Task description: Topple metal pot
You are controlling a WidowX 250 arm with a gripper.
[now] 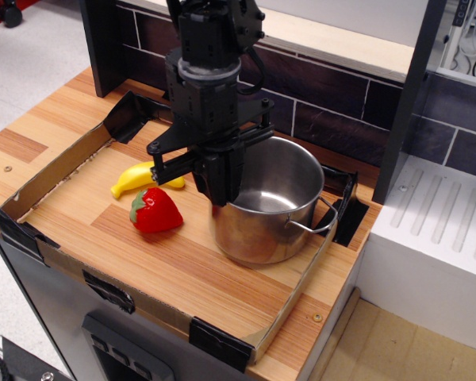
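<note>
The metal pot (263, 232) is a shiny steel cylinder standing in the right half of a shallow cardboard tray (59, 161). A wire loop handle (321, 219) sticks out on its right side. It looks slightly tipped, with its left side raised. My black gripper (220, 181) comes down from above and is shut on the pot's left rim, one finger inside and one outside. The pot's inside is empty.
A red toy strawberry (155, 210) and a yellow toy banana (139, 178) lie left of the pot. A dark tiled wall (333, 119) stands behind the tray. A black post (404, 95) and a white ribbed surface (440, 230) are at the right.
</note>
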